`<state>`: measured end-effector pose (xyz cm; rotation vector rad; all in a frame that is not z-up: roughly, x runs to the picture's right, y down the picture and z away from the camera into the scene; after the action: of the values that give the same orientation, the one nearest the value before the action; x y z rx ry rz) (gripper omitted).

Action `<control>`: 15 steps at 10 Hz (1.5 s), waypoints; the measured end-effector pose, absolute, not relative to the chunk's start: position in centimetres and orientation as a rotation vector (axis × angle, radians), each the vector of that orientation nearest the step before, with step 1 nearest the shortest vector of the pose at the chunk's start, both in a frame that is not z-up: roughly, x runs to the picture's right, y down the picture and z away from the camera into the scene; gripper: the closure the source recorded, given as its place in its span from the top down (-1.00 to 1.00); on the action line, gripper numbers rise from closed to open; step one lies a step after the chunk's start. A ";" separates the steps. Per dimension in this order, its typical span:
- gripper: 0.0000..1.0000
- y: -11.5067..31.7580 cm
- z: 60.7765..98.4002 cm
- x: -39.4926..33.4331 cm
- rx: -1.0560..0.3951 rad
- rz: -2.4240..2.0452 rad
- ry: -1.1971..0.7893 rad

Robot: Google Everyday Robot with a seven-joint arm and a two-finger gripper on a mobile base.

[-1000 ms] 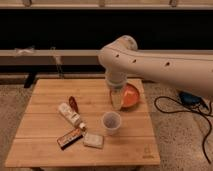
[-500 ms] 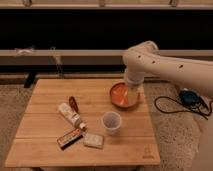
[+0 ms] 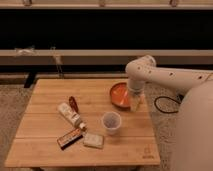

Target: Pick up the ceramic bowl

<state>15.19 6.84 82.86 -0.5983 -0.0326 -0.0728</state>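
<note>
The ceramic bowl [image 3: 119, 94], shallow and orange-red, sits on the right half of the wooden table [image 3: 45, 100]. My gripper [image 3: 134, 102] points down at the bowl's right rim, at the end of the white arm [image 3: 165, 76] that reaches in from the right. Its fingers stand open well above the rim, and the bowl rests on the table. A small translucent whitish cup [image 3: 111, 122] stands in front of the bowl.
On the left half of the table lie a white packet [image 3: 68, 114], a reddish item [image 3: 73, 103], a dark bar [image 3: 69, 138] and a pale wrapped snack [image 3: 94, 140]. A black cable [image 3: 165, 105] lies on the floor to the right. A bench runs behind the table.
The arm has swung from over the bowl to its right side, which uncovers the bowl. The gripper now stands well above the right rim.
</note>
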 end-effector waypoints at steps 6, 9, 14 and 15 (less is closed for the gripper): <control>0.60 9.6 88.9 16.8 -0.656 -0.019 0.005; 0.42 10.2 90.0 17.7 -0.665 0.011 0.033; -0.58 10.5 90.5 18.1 -0.670 0.022 0.051; -0.78 10.5 90.4 17.7 -0.671 0.015 0.053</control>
<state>17.73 10.50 90.41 -0.6708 0.0527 0.0151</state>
